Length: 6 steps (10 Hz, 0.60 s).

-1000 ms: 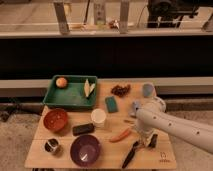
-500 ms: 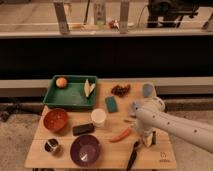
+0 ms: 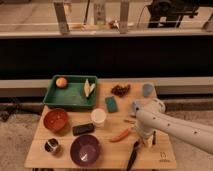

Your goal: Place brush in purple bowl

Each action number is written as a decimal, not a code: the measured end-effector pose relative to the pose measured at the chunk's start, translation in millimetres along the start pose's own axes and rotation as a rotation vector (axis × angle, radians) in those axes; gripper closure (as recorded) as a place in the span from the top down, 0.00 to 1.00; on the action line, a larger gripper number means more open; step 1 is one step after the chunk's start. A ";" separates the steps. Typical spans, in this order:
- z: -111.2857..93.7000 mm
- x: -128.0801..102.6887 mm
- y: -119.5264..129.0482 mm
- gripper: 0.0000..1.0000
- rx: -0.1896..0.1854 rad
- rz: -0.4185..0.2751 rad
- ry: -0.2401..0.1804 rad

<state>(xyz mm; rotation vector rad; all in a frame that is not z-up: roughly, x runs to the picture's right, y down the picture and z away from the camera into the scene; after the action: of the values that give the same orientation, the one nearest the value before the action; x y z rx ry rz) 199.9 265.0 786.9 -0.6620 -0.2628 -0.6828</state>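
Barely shifted, the thin black brush (image 3: 134, 155) slants near the bench (image 3: 45, 156) edge below the gripper (image 3: 148, 141); grip cannot be told.

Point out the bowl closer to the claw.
The purple bowl, front centre; the claw hangs just right of it, while the orange-red bowl sits farther left.
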 end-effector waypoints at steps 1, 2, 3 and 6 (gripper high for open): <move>-0.3 -0.9 4.3 0.80 0.001 0.004 -0.001; -0.1 -1.9 8.3 0.80 0.000 0.008 -0.004; 0.3 -2.4 11.1 0.80 0.001 0.013 -0.009; 8.2 -6.6 19.9 0.80 -0.002 0.016 -0.044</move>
<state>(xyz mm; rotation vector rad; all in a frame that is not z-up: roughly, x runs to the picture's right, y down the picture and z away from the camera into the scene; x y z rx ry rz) 207.9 285.1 780.9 -0.6806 -0.2974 -0.6538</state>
